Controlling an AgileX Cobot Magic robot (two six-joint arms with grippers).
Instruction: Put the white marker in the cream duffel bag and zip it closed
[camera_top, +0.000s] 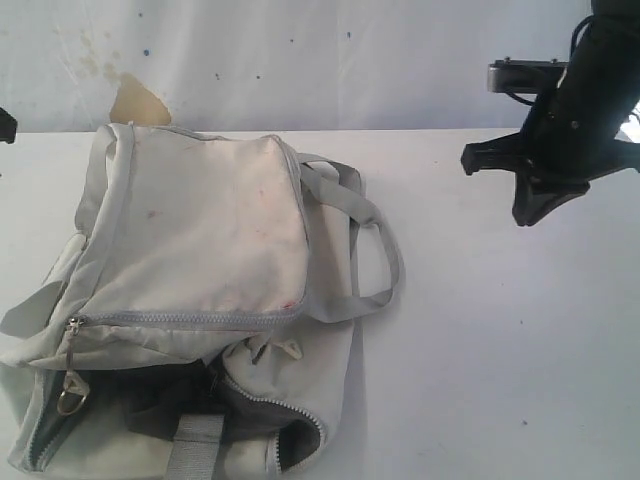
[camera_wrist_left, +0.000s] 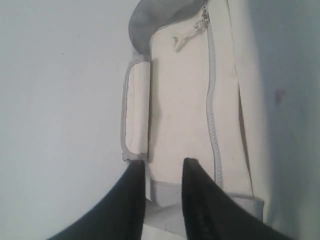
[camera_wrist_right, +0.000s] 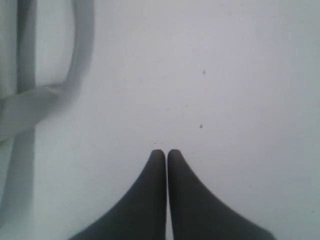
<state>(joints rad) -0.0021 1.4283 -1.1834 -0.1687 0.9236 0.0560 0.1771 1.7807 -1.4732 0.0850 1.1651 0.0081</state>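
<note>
Cream duffel bag (camera_top: 210, 240) on white table (camera_top: 500, 380), stained wall (camera_top: 300, 60) behind

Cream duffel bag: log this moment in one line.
cream duffel bag: partly unzipped | white marker: not in view | left jaws: slightly apart over bag | right jaws: shut, empty

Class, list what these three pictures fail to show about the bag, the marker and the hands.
The marker: seen in no view; the dark opening of the bag, exterior view, hides whatever lies inside.
The bag's near end: cut off by the exterior view's bottom edge.
The left hand: beyond the exterior view's left edge; only its own wrist view shows it.
</note>
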